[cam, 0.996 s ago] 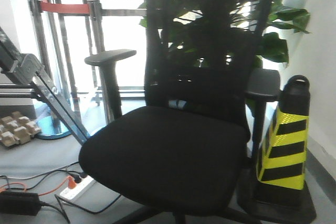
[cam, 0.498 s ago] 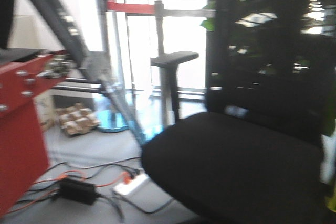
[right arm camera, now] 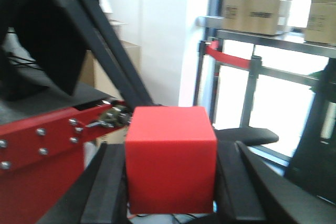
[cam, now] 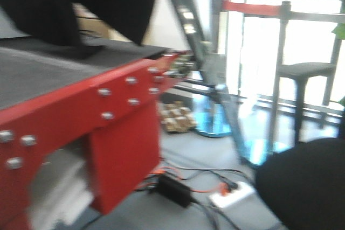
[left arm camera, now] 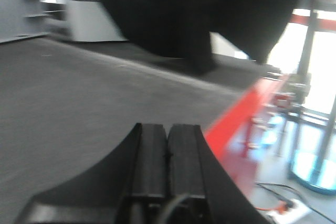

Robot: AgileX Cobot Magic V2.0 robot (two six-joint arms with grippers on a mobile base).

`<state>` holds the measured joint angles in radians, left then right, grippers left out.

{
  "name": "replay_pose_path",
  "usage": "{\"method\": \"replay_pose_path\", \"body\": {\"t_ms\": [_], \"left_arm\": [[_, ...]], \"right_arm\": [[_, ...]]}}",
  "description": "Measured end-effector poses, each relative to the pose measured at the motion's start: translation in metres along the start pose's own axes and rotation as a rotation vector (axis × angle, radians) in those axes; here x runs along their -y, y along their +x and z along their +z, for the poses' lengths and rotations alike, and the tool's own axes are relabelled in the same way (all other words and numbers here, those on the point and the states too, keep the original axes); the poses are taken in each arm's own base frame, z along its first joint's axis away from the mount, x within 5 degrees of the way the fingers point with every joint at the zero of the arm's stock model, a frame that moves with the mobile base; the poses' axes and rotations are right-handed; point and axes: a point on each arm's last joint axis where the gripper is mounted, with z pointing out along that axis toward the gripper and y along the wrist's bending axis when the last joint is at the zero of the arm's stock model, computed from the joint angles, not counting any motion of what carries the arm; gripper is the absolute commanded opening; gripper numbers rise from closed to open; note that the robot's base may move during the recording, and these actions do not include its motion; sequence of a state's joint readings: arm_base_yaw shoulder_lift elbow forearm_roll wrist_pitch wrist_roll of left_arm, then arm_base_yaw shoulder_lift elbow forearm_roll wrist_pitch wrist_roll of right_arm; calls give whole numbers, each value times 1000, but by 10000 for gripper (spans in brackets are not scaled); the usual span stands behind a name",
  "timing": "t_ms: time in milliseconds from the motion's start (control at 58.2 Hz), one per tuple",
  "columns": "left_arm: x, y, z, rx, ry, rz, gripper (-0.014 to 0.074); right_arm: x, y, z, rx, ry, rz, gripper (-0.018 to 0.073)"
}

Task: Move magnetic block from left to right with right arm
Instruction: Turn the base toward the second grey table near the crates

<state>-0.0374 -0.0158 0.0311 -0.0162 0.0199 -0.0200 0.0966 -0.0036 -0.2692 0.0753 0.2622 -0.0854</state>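
Between the right gripper's [right arm camera: 170, 153] two fingers [right arm camera: 107, 187]: one magnetic block [right arm camera: 170, 166], clamped, in the air beside the red-framed table [right arm camera: 37, 140]. Left gripper [left arm camera: 167, 150]: two fingers pressed together, holding nothing, above the dark tabletop.

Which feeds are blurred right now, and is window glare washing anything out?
Front view: smeared throughout, windows blown out beyond the red table frame. Left wrist: soft, left gripper legible. Right wrist: sharpest, magnetic block crisp in the right gripper.

The magnetic block [right arm camera: 170, 158] is plain red-orange, the table frame [cam: 121, 127] red, the tabletop [left arm camera: 79, 103] dark grey
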Motion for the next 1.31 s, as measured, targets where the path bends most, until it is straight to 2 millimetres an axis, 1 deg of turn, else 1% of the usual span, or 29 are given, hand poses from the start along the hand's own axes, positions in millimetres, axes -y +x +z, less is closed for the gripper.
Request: {"method": "replay_pose_path", "body": {"t_ms": [1305], "left_arm": [[0,0,0,0,0,0,-117]], "right_arm": [[0,0,0,0,0,0,286]]}}
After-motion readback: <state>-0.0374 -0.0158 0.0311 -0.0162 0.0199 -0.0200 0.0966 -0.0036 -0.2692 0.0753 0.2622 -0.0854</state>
